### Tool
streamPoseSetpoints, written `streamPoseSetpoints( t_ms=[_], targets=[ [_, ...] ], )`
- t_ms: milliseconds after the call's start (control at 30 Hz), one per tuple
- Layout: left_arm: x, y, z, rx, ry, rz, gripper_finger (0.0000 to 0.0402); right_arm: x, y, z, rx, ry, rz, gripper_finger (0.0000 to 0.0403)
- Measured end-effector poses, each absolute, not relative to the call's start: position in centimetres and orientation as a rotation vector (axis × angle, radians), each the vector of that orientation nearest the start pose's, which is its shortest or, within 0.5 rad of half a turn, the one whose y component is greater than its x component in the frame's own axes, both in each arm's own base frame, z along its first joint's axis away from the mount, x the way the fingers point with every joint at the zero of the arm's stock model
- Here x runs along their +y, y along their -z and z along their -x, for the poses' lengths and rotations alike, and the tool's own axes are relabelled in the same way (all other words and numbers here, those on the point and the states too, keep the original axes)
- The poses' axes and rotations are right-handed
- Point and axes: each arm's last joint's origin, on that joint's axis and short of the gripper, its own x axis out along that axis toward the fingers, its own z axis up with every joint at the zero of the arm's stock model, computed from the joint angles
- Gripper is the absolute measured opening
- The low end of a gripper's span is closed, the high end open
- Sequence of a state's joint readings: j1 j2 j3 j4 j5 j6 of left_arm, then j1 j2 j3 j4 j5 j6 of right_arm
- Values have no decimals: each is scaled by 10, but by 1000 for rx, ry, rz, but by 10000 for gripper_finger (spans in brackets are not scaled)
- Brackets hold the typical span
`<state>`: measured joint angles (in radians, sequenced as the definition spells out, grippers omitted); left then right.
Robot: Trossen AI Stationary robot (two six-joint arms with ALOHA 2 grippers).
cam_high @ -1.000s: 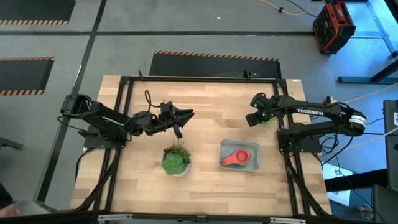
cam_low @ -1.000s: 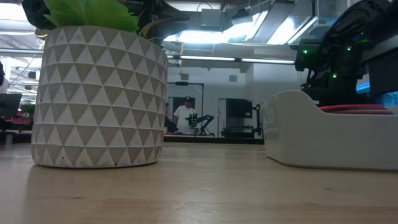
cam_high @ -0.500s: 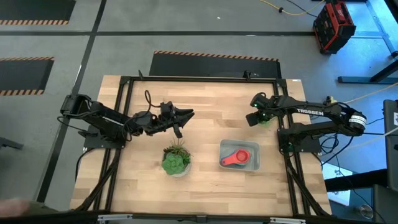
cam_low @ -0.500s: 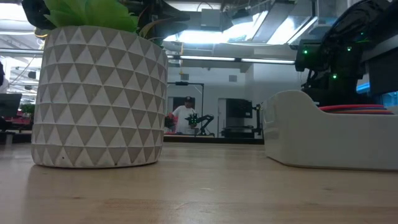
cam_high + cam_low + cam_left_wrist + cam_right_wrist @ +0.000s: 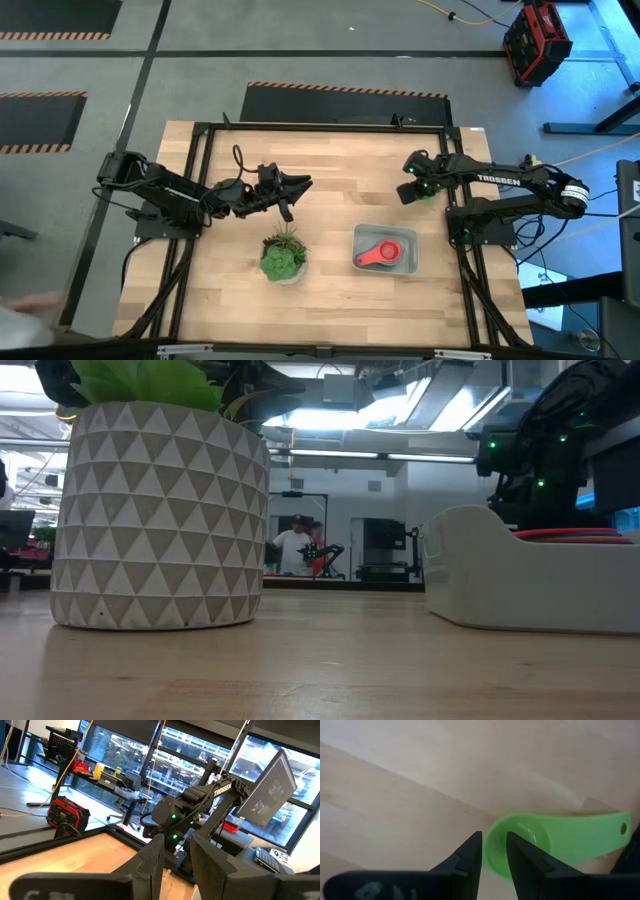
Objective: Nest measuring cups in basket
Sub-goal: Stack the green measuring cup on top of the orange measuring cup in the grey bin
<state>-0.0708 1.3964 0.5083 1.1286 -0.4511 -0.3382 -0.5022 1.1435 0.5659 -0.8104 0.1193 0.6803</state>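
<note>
Light wood bench (image 5: 330,150) with a black frame, grey floor around it. Near side, left of centre: green spiky plant in a white pot (image 5: 160,510) with a triangle pattern. To its right is the basket (image 5: 410,250), a pale grey rectangular bin with rounded corners, standing flat on the bench. One red measuring cup (image 5: 378,254) lies inside it, with a round bowl and a short handle pointing toward the basket's near left corner.

Farther back on the right, a green measuring cup (image 5: 560,840) lies on the bench outside the basket, with a shallow round bowl and a flat handle that has a hole at the end. The right end effector (image 5: 494,837) is low over the bowl's rim, fingers released with only a narrow gap. I can't tell whether they touch the rim.

The left end effector (image 5: 305,182) hovers over the bench beyond the plant. It is also released, with a narrow gap and nothing in it.

Far background, low view: a person (image 5: 295,545) stands in the lab.
</note>
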Motion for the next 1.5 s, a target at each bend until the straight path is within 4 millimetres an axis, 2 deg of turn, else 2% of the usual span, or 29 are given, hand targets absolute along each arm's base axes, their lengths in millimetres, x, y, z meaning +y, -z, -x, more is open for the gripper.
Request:
streamPoseSetpoints(
  t_ms=[633, 967, 1500],
  targets=[
    [-6, -234, -267, -296, -336, 396, 89, -84, -165, -146, 1141, 978, -833, 94],
    [-6, -234, -267, -296, -336, 396, 89, -76, -132, -133, 1115, 1002, -883, 94],
    [-6, -234, -267, -297, -337, 396, 89, -77, -129, -134, 1087, 976, -871, 94]
  ],
)
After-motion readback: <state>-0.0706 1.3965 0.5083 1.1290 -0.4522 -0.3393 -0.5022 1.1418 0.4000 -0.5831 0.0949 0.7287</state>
